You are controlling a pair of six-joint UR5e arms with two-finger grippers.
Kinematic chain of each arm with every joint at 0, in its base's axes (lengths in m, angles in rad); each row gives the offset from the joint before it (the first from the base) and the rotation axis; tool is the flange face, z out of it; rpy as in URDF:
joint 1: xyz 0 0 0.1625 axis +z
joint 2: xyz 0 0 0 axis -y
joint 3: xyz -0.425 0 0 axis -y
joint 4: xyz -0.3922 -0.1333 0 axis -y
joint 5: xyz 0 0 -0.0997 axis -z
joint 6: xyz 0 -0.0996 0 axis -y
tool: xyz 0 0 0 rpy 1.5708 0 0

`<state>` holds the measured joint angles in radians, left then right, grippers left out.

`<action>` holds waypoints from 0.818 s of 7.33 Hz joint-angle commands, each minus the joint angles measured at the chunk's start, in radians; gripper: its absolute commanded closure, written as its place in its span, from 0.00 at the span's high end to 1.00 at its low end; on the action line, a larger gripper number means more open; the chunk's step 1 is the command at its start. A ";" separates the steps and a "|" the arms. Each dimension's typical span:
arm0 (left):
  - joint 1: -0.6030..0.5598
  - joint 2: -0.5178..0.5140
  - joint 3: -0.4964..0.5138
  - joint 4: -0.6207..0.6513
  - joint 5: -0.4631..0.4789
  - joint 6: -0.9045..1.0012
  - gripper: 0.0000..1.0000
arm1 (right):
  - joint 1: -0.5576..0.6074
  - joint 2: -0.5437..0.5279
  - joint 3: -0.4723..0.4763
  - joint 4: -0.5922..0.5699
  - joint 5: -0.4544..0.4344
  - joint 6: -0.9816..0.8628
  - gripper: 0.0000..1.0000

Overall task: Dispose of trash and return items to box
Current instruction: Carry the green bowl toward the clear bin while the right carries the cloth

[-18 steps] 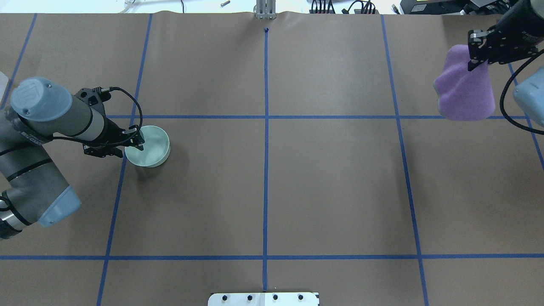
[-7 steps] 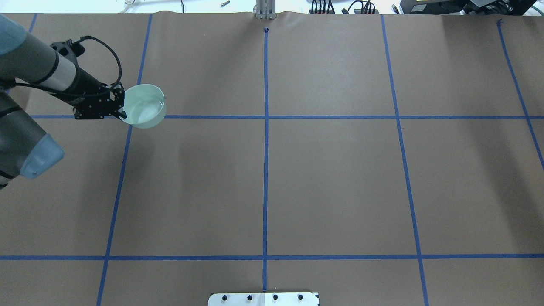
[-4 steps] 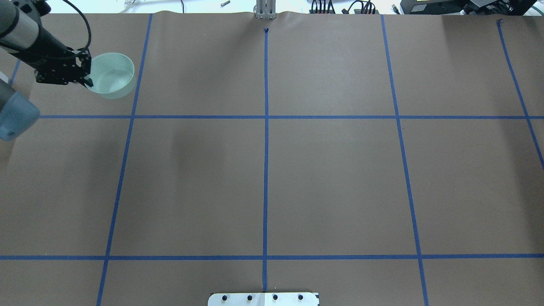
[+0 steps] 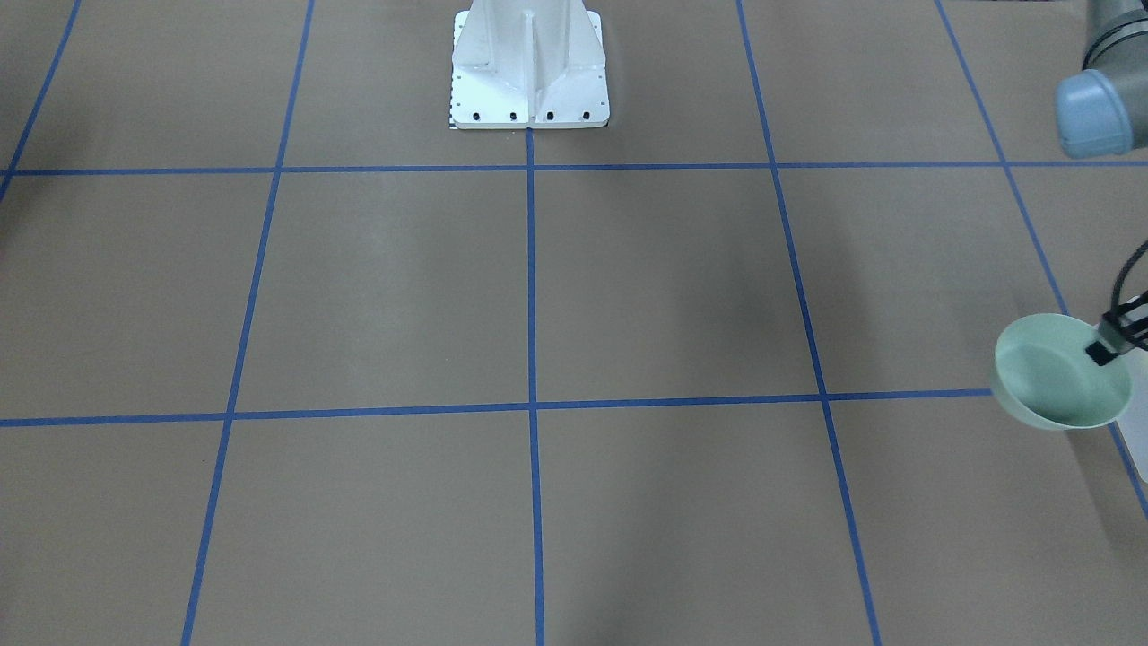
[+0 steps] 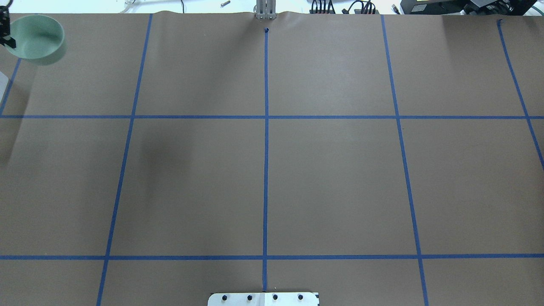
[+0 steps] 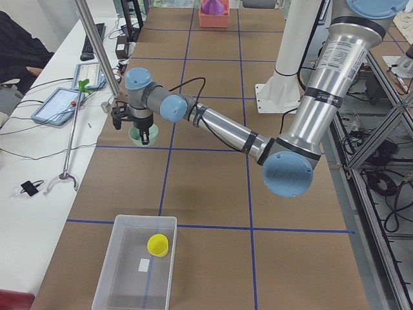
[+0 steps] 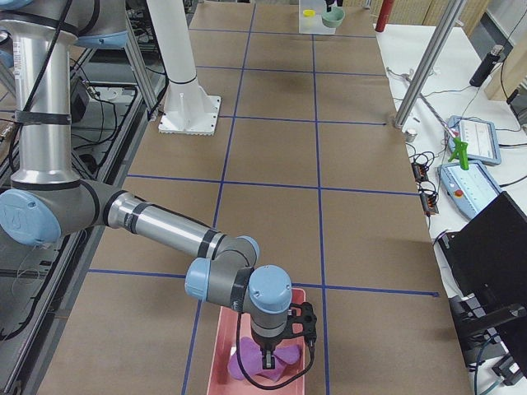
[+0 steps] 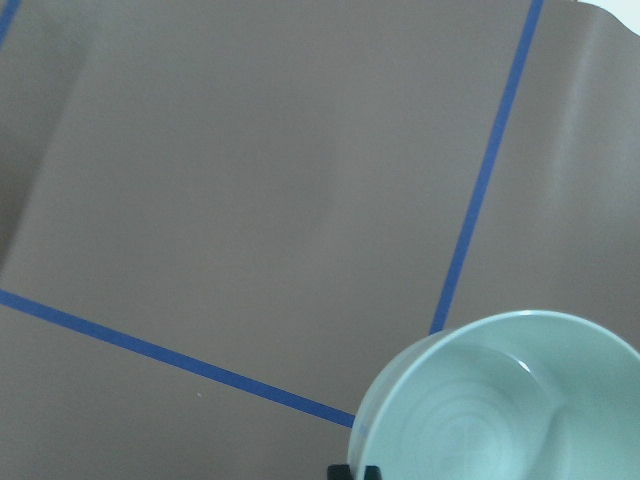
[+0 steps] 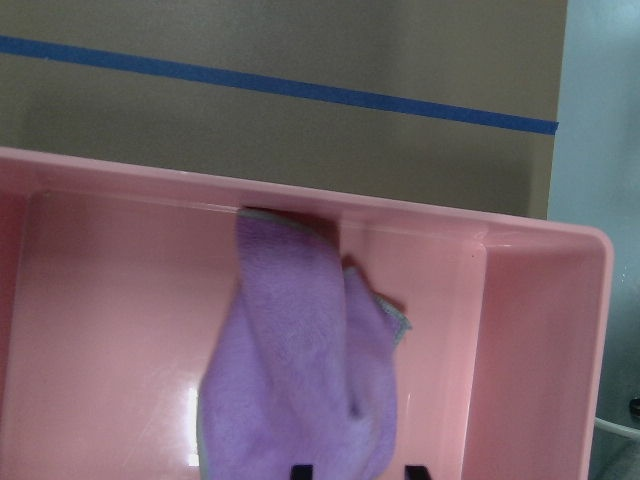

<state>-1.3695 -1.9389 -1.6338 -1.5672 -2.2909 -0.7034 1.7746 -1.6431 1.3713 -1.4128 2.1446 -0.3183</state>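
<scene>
Left tool clamped on bowl rim, held aloft; right tool pointing down, fingers parted.

One top view, one front view, two table-end views, two wrist close-ups

The table was covered with matt brown paper, slightly wrinkled along its far edge, and marked with smooth blue tape lines. The bowl showed a smooth, glazed pale green surface with a soft sheen and faint concentric rings inside. The purple cloth looked soft and fuzzy, with a napped, matt texture. The pink bin was smooth, glossy plastic that carried bright reflections on its floor. The clear box was translucent plastic, and the yellow cup inside it appeared smooth plastic.
</scene>
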 commanded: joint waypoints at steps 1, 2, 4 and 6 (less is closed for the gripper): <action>-0.138 0.000 0.076 0.016 -0.080 0.190 0.00 | 0.000 -0.009 0.052 0.011 0.027 0.024 1.00; -0.201 0.000 0.128 0.016 -0.085 0.297 0.00 | 0.000 -0.012 0.110 0.012 0.102 0.179 1.00; -0.316 0.003 0.278 0.004 -0.085 0.503 0.00 | -0.049 -0.015 0.216 0.000 0.173 0.280 1.00; -0.373 0.012 0.394 -0.007 -0.085 0.591 0.00 | -0.125 -0.012 0.291 0.000 0.176 0.437 1.00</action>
<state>-1.7060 -1.9339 -1.3119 -1.5662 -2.3761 -0.1679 1.6971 -1.6561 1.6091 -1.4111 2.3138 0.0232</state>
